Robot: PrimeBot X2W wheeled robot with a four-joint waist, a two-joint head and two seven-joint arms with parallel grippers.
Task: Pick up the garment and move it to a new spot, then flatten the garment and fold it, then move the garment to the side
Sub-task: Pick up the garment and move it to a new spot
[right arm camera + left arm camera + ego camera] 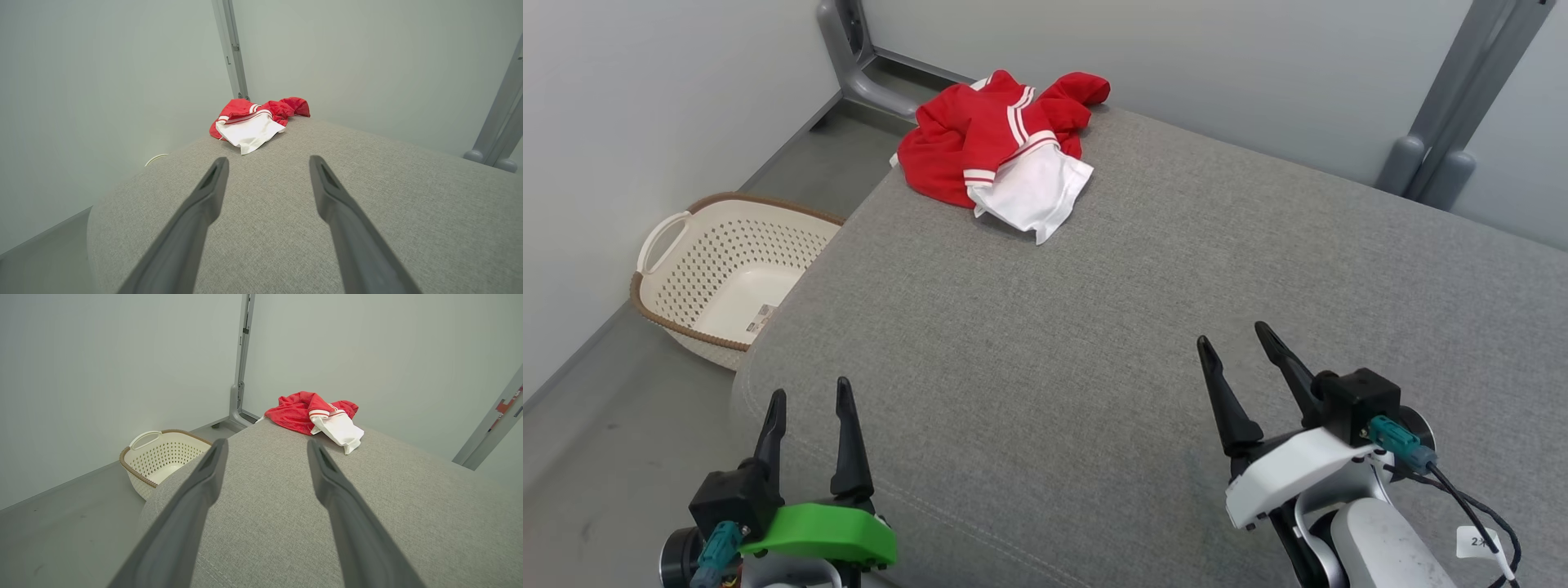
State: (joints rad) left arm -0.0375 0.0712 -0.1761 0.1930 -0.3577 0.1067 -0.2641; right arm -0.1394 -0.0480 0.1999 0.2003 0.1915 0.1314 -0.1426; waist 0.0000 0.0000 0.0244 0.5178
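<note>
A crumpled red garment [992,135] with white stripes and a white sleeve lies bunched at the far left corner of the grey fabric surface [1143,343]. It also shows far ahead as the garment [304,412] in the left wrist view and the garment [253,120] in the right wrist view. My left gripper [809,398] hovers open over the near left edge, nothing between its fingers. Over the near right part, my right gripper [1235,337] is open and empty too. Both are far from the cloth.
A cream perforated laundry basket [719,273] with a brown rim stands on the floor left of the surface; it appears as the basket [161,455] in the left wrist view. Grey metal frame posts [1437,155] and pale walls stand behind the surface.
</note>
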